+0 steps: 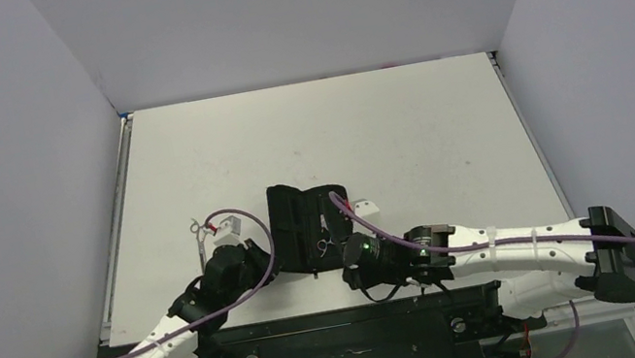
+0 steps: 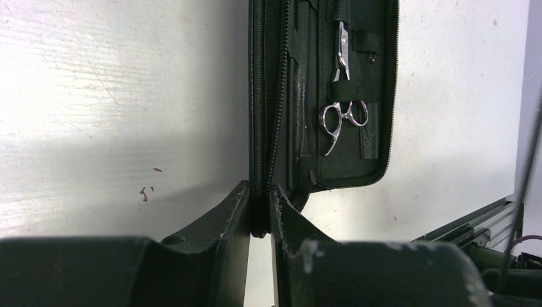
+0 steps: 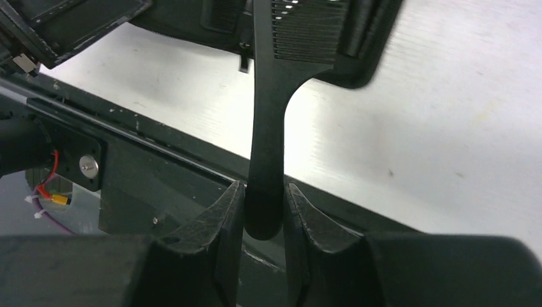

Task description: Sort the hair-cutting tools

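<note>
A black zip case (image 1: 301, 216) lies opened on the table, one flap standing up. In the left wrist view my left gripper (image 2: 259, 192) is shut on the zipped edge of that case (image 2: 300, 96). The silver scissors (image 2: 343, 54) sit inside it under an elastic strap, rings toward me. My right gripper (image 3: 264, 192) is shut on the handle end of the black comb (image 3: 268, 115). The comb's teeth reach up in front of the case (image 3: 364, 38). From above, my right gripper (image 1: 347, 255) is at the case's near right corner and my left gripper (image 1: 268, 265) at its near left.
The white table (image 1: 403, 125) is walled in by grey panels on three sides. A black rail (image 1: 360, 329) runs along its near edge, right under the right gripper. A small white and red object (image 1: 366, 206) lies beside the case's right side.
</note>
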`<control>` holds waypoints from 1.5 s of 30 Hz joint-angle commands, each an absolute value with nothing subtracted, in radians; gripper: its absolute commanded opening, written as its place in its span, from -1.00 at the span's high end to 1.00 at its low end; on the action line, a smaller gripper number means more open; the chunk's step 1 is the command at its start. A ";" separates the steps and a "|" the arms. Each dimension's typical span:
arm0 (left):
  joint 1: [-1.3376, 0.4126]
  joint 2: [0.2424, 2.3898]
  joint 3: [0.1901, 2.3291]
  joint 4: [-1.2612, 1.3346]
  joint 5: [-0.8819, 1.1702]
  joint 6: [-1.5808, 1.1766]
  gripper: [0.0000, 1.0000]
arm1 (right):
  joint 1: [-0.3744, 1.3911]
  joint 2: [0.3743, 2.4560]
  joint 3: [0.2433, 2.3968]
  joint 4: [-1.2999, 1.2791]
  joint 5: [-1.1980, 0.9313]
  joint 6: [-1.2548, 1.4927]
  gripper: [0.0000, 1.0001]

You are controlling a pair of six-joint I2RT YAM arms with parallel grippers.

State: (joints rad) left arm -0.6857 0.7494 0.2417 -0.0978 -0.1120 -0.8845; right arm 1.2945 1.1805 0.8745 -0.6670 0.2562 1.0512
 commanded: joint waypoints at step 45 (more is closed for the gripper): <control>-0.685 0.660 0.229 -0.094 -0.110 -0.874 1.00 | 1.126 1.495 0.715 0.148 -0.388 1.041 1.00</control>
State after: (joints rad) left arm -0.6853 0.6731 0.2195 -0.1158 -0.1013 -0.8829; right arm 1.1446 1.4734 0.6945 0.0631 -0.3569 1.0309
